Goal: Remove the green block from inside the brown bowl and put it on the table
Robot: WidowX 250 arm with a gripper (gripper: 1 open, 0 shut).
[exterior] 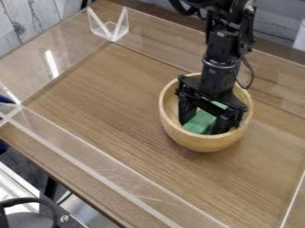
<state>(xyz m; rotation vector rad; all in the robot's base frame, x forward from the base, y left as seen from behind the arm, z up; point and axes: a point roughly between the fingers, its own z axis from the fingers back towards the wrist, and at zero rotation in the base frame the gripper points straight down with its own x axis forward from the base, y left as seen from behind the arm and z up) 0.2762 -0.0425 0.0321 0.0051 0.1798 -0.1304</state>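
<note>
The brown bowl point(179, 129) sits on the table point(107, 98) right of centre. Inside it lies the green block point(202, 121), partly covered by the black arm. My gripper point(210, 116) points straight down into the bowl and is open, its two fingers point(185, 111) standing either side of the block. I cannot tell whether the fingers touch the block.
Low clear acrylic walls point(71, 147) run around the table edges. A clear bracket point(111, 25) stands at the back left corner. Bare wood spreads left of and in front of the bowl.
</note>
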